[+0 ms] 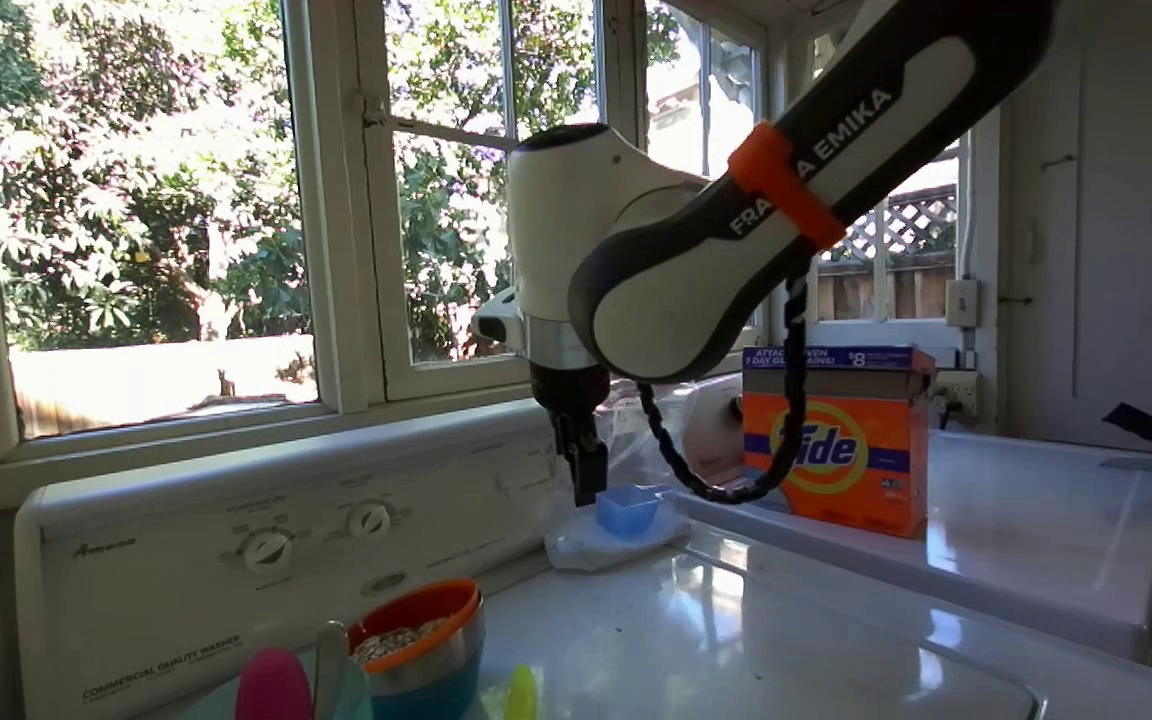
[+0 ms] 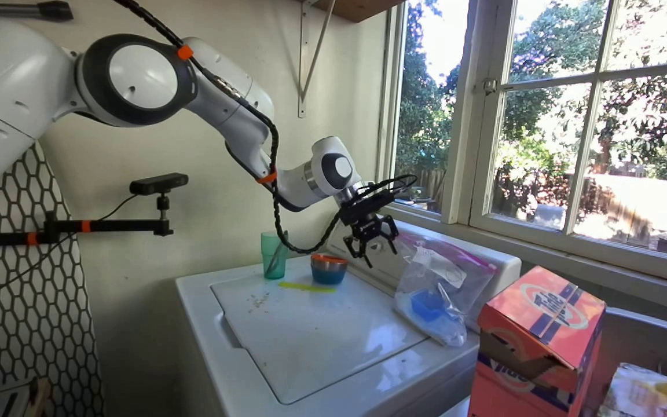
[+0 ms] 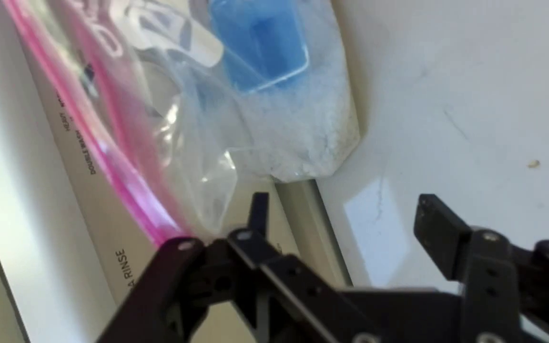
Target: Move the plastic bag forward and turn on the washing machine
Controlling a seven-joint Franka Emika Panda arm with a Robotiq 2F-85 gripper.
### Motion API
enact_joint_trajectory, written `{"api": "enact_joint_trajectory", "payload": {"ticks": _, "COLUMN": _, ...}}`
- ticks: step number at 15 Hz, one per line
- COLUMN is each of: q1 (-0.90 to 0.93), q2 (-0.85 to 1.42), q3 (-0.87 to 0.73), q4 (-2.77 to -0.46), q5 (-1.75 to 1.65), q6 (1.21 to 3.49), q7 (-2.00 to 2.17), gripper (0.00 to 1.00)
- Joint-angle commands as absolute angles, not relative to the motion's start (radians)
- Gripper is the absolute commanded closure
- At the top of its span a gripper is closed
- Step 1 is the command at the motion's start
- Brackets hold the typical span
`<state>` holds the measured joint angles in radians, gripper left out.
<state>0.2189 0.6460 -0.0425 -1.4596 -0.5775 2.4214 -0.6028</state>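
The clear plastic bag (image 3: pixel 193 143) has a pink zip edge and a blue scoop (image 3: pixel 265 47) in whitish contents. It rests at the back of the white washing machine (image 2: pixel 310 341), leaning on the control panel (image 1: pixel 136 590), whose round knobs (image 1: pixel 267 549) face forward. My gripper (image 3: pixel 347 221) is open beside the bag, with nothing between its fingers. In the wrist view the pink edge runs behind the left finger's linkage; whether they touch I cannot tell. In both exterior views the gripper (image 2: pixel 381 255) hangs beside the bag (image 2: pixel 466 284), near the panel.
An orange Tide box (image 1: pixel 836 450) stands past the bag on the adjoining white appliance (image 1: pixel 1036 520). At the panel's opposite end are a stack of bowls (image 2: pixel 329 272), a green cup (image 2: pixel 272 258) and a yellow-green utensil (image 2: pixel 307 286). Windows (image 1: pixel 456 250) rise behind the panel.
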Motion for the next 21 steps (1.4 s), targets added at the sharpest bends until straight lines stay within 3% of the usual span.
{"api": "enact_joint_trajectory", "payload": {"ticks": 1, "q1": 0.185, "q2": 0.738, "q3": -0.004, "q4": -1.333, "q5": -0.585, "q6": 2.414, "q7": -0.658, "gripper": 0.51}}
{"api": "enact_joint_trajectory", "payload": {"ticks": 7, "q1": 0.190, "q2": 0.821, "q3": 0.006, "q4": -1.205, "q5": -0.582, "q6": 2.407, "q7": -0.765, "gripper": 0.96}}
{"api": "enact_joint_trajectory", "payload": {"ticks": 8, "q1": 0.196, "q2": 0.772, "q3": 0.000, "q4": -1.273, "q5": -0.581, "q6": 2.416, "q7": -0.731, "gripper": 0.80}}
{"api": "enact_joint_trajectory", "payload": {"ticks": 10, "q1": 0.197, "q2": 0.792, "q3": -0.001, "q4": -1.246, "q5": -0.579, "q6": 2.417, "q7": -0.742, "gripper": 0.95}}
{"api": "enact_joint_trajectory", "payload": {"ticks": 12, "q1": 0.197, "q2": 0.801, "q3": -0.002, "q4": -1.233, "q5": -0.579, "q6": 2.417, "q7": -0.747, "gripper": 0.99}}
{"api": "enact_joint_trajectory", "payload": {"ticks": 21, "q1": 0.195, "q2": 0.804, "q3": 0.000, "q4": -1.225, "q5": -0.572, "q6": 2.417, "q7": -0.748, "gripper": 0.99}}
